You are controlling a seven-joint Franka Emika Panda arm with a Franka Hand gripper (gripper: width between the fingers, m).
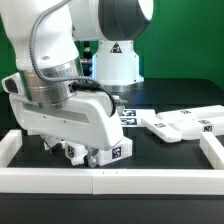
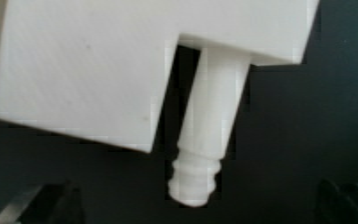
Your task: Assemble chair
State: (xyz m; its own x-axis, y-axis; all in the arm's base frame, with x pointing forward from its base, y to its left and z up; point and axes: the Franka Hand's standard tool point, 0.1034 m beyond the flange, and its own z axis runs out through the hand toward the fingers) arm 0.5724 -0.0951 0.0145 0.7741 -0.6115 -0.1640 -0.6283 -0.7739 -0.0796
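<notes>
Black table (image 1: 168,152) | border rail (image 1: 120,180) just beside arm (image 1: 70,112) | fingers (image 2: 43,206) spread wide astride chair peg (image 2: 204,130), not touching

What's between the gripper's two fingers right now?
In the wrist view, a white chair part's peg with a notched tip lies between the open gripper's fingers, touching neither.

One arm (image 1: 60,105); three white border rails (image 1: 150,181). The exterior view shows at least two flat chair panels (image 1: 188,122); the wrist view, one panel (image 2: 78,70) and two pegs (image 2: 204,130).
</notes>
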